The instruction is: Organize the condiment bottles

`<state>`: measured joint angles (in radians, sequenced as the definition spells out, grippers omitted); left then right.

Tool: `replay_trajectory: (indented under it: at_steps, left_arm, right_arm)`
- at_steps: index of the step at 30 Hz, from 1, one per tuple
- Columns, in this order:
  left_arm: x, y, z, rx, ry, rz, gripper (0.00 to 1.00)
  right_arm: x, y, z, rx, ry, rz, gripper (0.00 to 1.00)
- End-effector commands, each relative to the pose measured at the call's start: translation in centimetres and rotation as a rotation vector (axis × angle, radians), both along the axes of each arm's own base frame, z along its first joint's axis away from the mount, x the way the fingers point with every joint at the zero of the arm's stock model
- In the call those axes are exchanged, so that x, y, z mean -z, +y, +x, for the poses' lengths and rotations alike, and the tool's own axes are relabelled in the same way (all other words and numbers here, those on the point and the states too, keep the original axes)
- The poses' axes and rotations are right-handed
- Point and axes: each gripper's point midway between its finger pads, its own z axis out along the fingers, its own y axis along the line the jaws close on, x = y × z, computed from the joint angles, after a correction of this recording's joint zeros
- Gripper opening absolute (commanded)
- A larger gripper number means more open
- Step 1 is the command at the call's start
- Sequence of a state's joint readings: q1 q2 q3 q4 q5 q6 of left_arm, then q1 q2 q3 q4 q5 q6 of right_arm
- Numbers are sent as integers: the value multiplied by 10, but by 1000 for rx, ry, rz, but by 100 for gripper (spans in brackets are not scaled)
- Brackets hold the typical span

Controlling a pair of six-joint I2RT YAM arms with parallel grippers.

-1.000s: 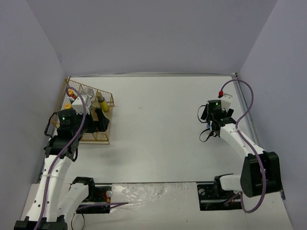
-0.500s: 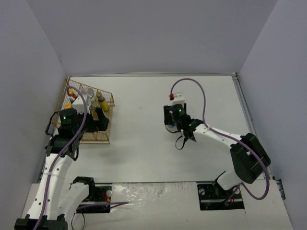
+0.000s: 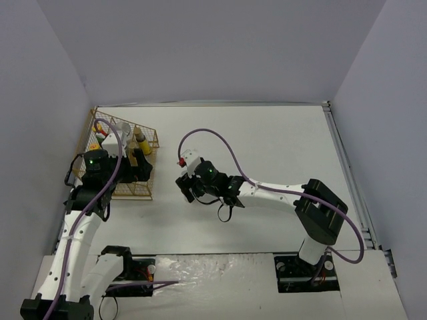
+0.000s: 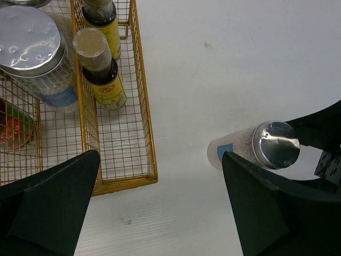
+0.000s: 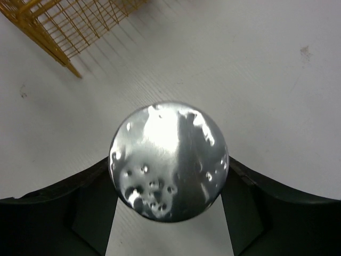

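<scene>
You're well along. The gold wire rack [image 4: 143, 106], upper left of the left wrist view, already holds a silver-lidded jar [image 4: 32, 40], two slim dark bottles [image 4: 102, 74] and a green-red labelled bottle [image 4: 13, 128] at its left edge. The loose jar [image 5: 168, 160] sits mid-frame overhead, outside the rack, pinched in your right gripper [image 3: 189, 189]. Your left gripper [image 4: 160, 157] gapes wide and empty over the rack's corner.
</scene>
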<state>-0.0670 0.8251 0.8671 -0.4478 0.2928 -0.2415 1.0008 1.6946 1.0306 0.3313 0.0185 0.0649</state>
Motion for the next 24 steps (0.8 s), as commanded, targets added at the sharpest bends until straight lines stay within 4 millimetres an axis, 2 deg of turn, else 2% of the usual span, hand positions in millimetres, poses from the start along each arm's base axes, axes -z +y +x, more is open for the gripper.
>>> replay_trajectory:
  at_steps: [1, 4, 8, 10, 14, 17, 19, 21, 24]
  left_arm:
    - [-35, -17, 10, 54, -73, -45, 97]
    - [-39, -28, 7, 81, -38, -64, 97]
    - [-47, -55, 4, 131, -15, -57, 97]
    - [-48, -72, 4, 166, -8, -46, 97]
    - [-41, -110, 4, 238, 16, 10, 97]
    - [-39, -131, 6, 293, 13, 69, 97]
    - [-30, -149, 6, 332, 31, 129, 97]
    - [-18, -157, 9, 340, 60, 185, 97]
    - [-6, -160, 10, 334, 98, 239, 97]
  right_arm:
    - [-45, 6, -12, -93, -12, 62, 86]
    - [-93, -4, -18, -94, -68, 131, 99]
    - [-139, -37, -19, -25, -154, 158, 100]
    - [-150, -64, -14, 65, -193, 141, 100]
    - [-163, -133, -5, 267, -262, 107, 100]
    - [-171, -182, -1, 389, -305, 136, 100]
    - [-177, -211, 0, 472, -328, 168, 100]
    - [-184, -227, -3, 524, -349, 198, 100]
    - [-189, -236, -7, 542, -366, 224, 100]
